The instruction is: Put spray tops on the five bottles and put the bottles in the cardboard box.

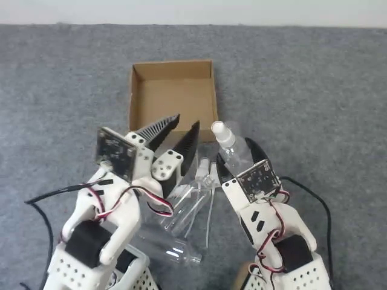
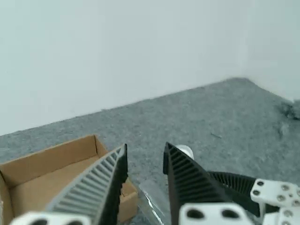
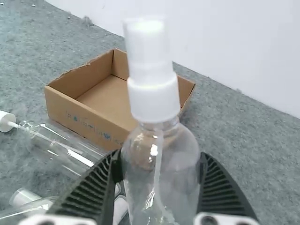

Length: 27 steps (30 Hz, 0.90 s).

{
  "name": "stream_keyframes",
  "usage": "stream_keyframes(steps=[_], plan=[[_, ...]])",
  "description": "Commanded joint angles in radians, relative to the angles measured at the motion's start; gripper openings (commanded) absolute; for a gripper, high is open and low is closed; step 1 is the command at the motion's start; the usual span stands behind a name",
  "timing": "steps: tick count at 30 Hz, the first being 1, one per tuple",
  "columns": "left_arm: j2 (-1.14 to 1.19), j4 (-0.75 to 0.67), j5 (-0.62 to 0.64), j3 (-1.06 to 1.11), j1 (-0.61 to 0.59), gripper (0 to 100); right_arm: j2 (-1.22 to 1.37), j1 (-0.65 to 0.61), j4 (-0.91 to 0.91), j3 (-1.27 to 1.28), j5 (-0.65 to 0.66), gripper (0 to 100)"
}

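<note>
Bottle (image 3: pixel 159 178), top on, held by right fingers (image 3: pixel 89 192), seemingly upright; left fingers (image 2: pixel 98 183) wide, empty. Clear box (image 1: pixel 175 96) wall before lowering.

Left hand (image 2: pixel 146 148) spread; right hand (image 1: pixel 237 157) clamping bottle (image 3: pixel 154 140).

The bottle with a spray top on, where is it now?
High view: the bottle is held in the right gripper, beside the near right corner of the cardboard box.
</note>
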Motion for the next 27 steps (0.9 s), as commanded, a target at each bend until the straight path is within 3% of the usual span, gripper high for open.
stream_keyframes(steps=[1,12,21,27], plan=[[-0.018,-0.077,-0.058,0.056,0.037,12,-0.016,-0.025,-0.010,-0.014,-0.006,13.3],[-0.018,-0.117,-0.117,0.131,0.100,12,-0.016,-0.041,0.031,-0.031,-0.002,13.3],[-0.028,0.025,-0.120,0.070,0.184,12,-0.016,-0.012,0.021,-0.032,-0.005,13.3],[-0.029,0.028,-0.115,0.056,0.081,11,-0.016,0.074,-0.054,-0.023,-0.011,13.3]])
